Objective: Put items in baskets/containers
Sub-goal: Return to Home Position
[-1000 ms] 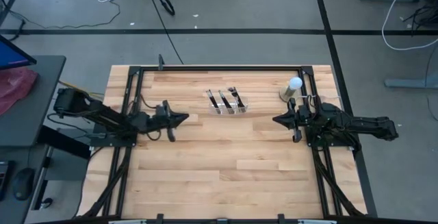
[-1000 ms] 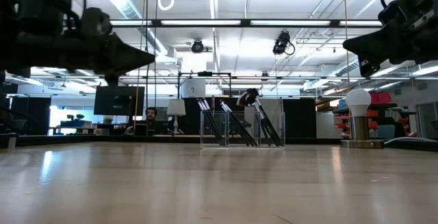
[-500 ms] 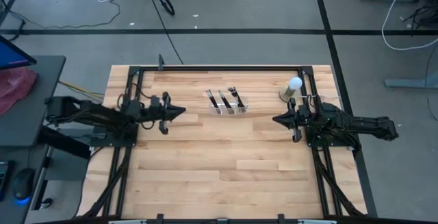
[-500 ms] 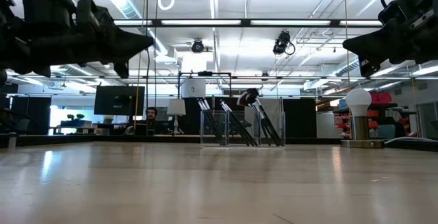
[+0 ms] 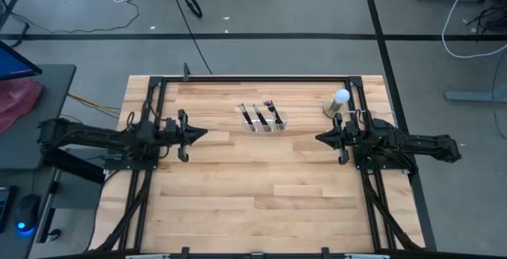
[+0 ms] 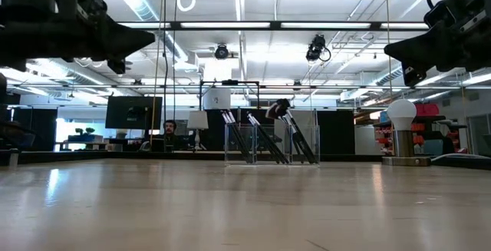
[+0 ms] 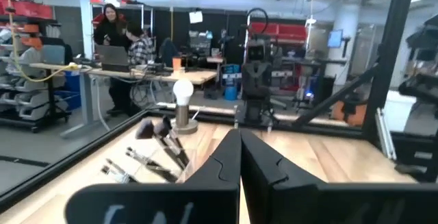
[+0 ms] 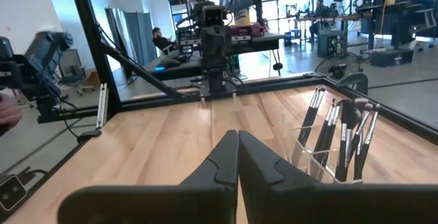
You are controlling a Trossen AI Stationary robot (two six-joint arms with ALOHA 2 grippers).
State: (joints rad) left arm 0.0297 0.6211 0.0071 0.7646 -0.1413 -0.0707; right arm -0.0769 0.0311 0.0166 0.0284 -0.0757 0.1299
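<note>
Since no brush is lying loose on the table (image 5: 261, 188), the filling is being judged as finished, and the step in hand as the parking of the arms. At the left, the left tool (image 5: 203, 133) is being held above the table's left side, well apart from the tray, with its fingers pressed together on nothing. In the middle, toward the far edge, the makeup brushes (image 5: 257, 116) are being kept leaning in the compartments of the clear organiser tray (image 5: 279, 124). Further right, near the far corner, the white ball (image 5: 341, 97) on its tan base is being left alone. At the right, the right tool (image 5: 319, 139) is being held over the table's right side, likewise closed and empty. For the next move, nothing is being asked beyond both arms being folded toward their rests, clear of the tray.
</note>
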